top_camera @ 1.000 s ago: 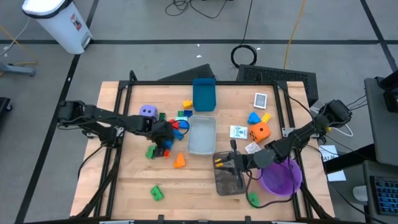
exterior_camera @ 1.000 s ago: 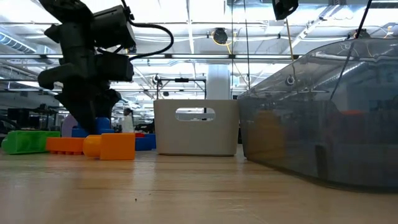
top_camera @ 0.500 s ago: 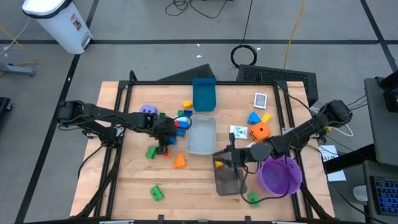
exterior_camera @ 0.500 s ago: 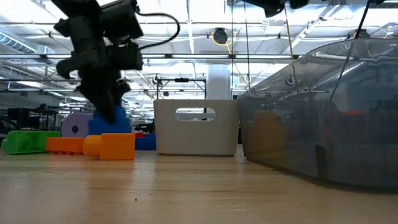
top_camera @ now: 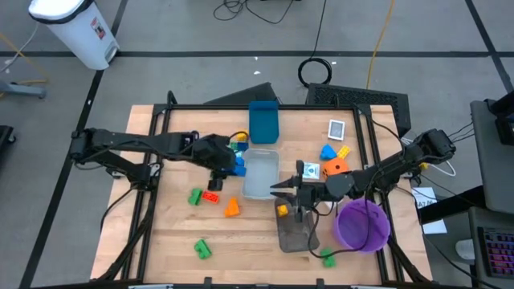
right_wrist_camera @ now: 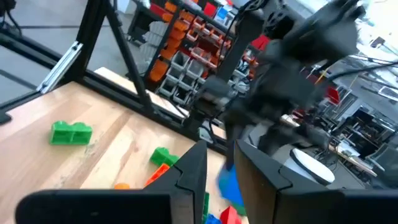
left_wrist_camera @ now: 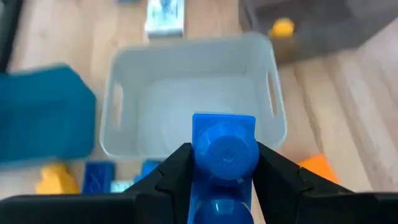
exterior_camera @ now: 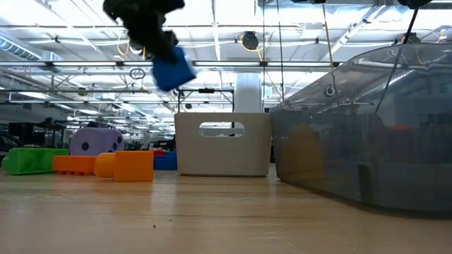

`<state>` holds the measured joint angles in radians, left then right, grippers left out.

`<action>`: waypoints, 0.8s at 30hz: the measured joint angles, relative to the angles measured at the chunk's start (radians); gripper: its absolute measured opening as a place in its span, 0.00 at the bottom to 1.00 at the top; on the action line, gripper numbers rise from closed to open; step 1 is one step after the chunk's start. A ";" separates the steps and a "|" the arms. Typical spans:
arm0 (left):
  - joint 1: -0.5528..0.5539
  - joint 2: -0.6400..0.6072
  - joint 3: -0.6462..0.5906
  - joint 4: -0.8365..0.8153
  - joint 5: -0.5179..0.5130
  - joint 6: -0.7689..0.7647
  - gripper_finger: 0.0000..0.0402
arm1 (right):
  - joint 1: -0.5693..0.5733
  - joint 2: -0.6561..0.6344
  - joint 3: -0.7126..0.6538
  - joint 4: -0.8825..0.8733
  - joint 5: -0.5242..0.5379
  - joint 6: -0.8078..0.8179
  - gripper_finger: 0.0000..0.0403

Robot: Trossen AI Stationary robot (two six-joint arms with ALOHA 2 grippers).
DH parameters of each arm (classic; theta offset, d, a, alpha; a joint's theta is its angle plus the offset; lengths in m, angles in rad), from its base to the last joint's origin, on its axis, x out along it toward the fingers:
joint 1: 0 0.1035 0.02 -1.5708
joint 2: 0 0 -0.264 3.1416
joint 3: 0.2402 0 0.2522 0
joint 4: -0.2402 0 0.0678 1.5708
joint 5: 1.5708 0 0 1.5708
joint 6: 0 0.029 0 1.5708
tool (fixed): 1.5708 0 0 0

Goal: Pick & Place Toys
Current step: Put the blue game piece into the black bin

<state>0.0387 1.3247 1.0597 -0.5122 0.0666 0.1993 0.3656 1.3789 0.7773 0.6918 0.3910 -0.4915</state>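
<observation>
While our left gripper (left_wrist_camera: 222,180) clamps its fingers on a blue brick (left_wrist_camera: 224,149) above the bench (top_camera: 169,233), at the white tray's (top_camera: 261,177) nine o'clock edge, our right gripper (top_camera: 277,189) hangs at its four o'clock, fingers nearly closed, empty.

no readable text, labels or numbers

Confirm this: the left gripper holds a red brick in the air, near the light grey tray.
Not quite: the brick is blue, not red, as the left wrist view shows. The rest holds: the left gripper is shut on it, raised off the table, near the light grey tray.
</observation>
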 joint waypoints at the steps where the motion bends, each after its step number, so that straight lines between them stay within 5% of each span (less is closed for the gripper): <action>1: 0.000 0.000 0.004 0.042 0.020 0.014 0.35 | 0.000 0.000 0.000 0.000 -0.002 0.000 0.18; 9: -0.001 0.009 0.003 0.160 0.008 0.067 0.38 | -0.062 0.000 0.000 0.029 -0.035 0.101 0.21; 17: -0.001 0.052 0.002 0.218 -0.017 0.070 0.37 | -0.213 0.000 0.016 -0.001 -0.168 0.312 0.47; 24: 0.009 0.081 0.004 0.313 -0.025 0.078 0.38 | -0.278 0.013 0.038 -0.062 -0.211 0.342 0.65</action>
<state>0.0482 1.4058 1.0638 -0.1988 0.0418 0.2769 0.0880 1.3922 0.8154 0.6297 0.1802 -0.1491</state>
